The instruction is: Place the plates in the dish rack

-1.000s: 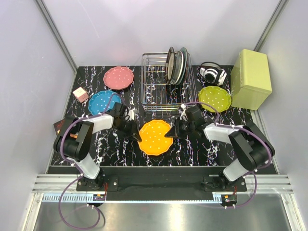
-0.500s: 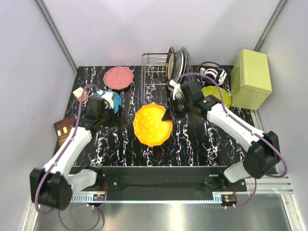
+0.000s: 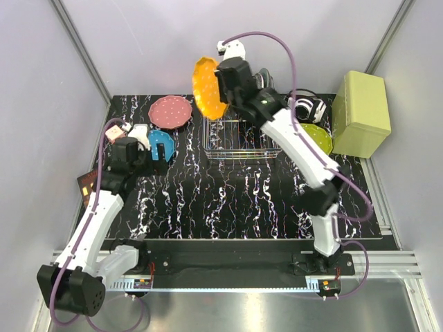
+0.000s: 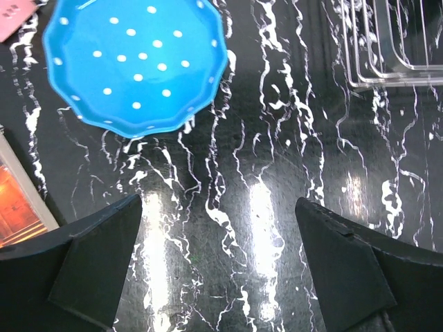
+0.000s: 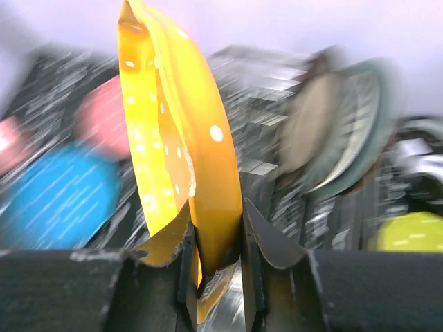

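Observation:
The orange plate [image 3: 205, 88] [image 5: 187, 138] stands on edge in the air above the back left corner of the dish rack [image 3: 239, 138] [image 5: 259, 162]. My right gripper [image 3: 217, 88] [image 5: 216, 232] is shut on its right rim. On the table lie the pink plate [image 3: 170, 111] [image 5: 104, 117], the blue plate [image 3: 163, 144] [image 4: 135, 66] [image 5: 62, 194] and the yellow-green plate [image 3: 316, 136] [image 5: 408, 232]. Over the mat just in front of the blue plate, my left gripper [image 3: 151, 150] [image 4: 218, 207] is open and holds nothing.
Grey and dark plates [image 5: 332, 131] stand upright in the rack. A yellow-green box [image 3: 360, 112] stands at the back right, with a black and white object [image 3: 306, 106] beside it. At the left lie a small pink box [image 3: 115, 131] and a dark card [image 3: 87, 184] [image 4: 17, 214].
The right arm lifted the orange plate from the table's front middle to high above the rack, turning it on edge. The left gripper let go of it, opened and moved back to the blue plate.

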Robot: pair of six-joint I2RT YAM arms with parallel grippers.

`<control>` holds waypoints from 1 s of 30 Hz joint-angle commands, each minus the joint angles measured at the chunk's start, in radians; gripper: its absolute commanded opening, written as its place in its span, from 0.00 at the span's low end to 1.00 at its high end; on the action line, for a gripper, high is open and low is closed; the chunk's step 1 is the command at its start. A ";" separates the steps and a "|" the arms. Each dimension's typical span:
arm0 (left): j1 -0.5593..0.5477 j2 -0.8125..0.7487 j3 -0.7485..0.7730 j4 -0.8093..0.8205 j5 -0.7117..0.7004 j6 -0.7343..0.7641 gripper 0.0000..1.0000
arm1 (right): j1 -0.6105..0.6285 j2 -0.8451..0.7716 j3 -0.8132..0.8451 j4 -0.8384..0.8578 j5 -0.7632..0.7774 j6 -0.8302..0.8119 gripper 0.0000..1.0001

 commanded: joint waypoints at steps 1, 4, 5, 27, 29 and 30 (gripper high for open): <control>0.049 -0.038 0.016 0.039 0.059 -0.038 0.99 | -0.013 0.193 0.235 0.264 0.529 -0.122 0.00; 0.072 -0.058 -0.001 0.047 0.089 -0.061 0.99 | -0.013 0.300 0.339 0.373 0.614 -0.216 0.00; 0.075 -0.067 -0.008 0.050 0.092 -0.064 0.99 | -0.015 0.322 0.361 0.390 0.632 -0.236 0.00; 0.097 -0.135 -0.114 0.113 0.136 -0.096 0.99 | -0.108 0.523 0.341 0.653 0.665 -0.409 0.00; 0.098 -0.136 -0.123 0.114 0.133 -0.093 0.99 | -0.113 0.532 0.344 0.656 0.653 -0.406 0.00; 0.100 -0.138 -0.128 0.117 0.129 -0.092 0.99 | -0.116 0.541 0.350 0.660 0.652 -0.406 0.00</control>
